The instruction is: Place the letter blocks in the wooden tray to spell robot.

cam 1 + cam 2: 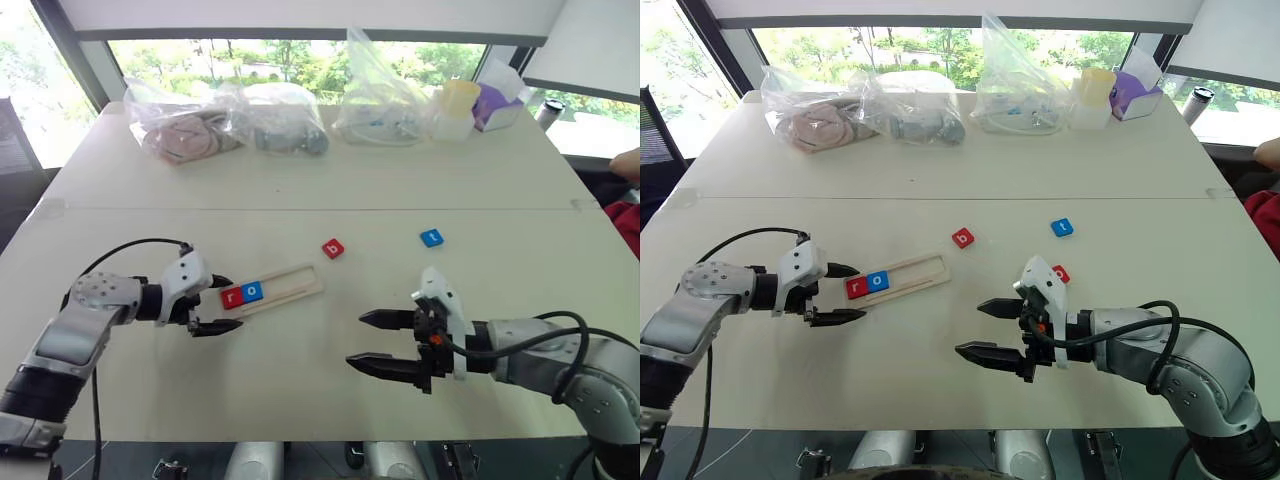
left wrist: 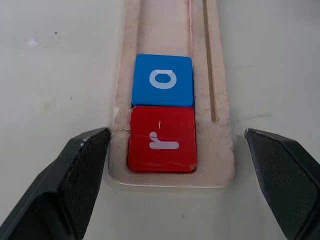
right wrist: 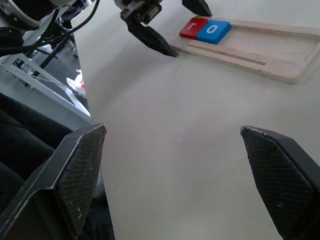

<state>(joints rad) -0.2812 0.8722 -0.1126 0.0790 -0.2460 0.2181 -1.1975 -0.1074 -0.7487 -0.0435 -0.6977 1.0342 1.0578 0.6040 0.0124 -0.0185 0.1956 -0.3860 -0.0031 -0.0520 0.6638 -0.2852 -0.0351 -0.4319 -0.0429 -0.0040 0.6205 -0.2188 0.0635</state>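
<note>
The wooden tray [image 1: 295, 281] lies slanted on the white table, with a red "r" block [image 1: 232, 296] and a blue "o" block [image 1: 252, 291] side by side at its left end. My left gripper [image 1: 232, 303] is open, one finger on each side of that end of the tray [image 2: 220, 150], just short of the "r" [image 2: 161, 140]. A red "b" block [image 1: 333, 248] and a blue "t" block [image 1: 431, 238] lie loose beyond the tray. Another red block [image 1: 1061, 273] peeks out behind my right gripper [image 1: 356, 339], which hangs open and empty over bare table, pointing toward the tray.
Several clear plastic bags [image 1: 190, 130] and small containers [image 1: 458, 108] line the far edge of the table. A dark cup [image 1: 548, 112] stands at the back right. A person's arm [image 1: 628, 160] shows at the right edge. A seam [image 1: 300, 209] runs across the table.
</note>
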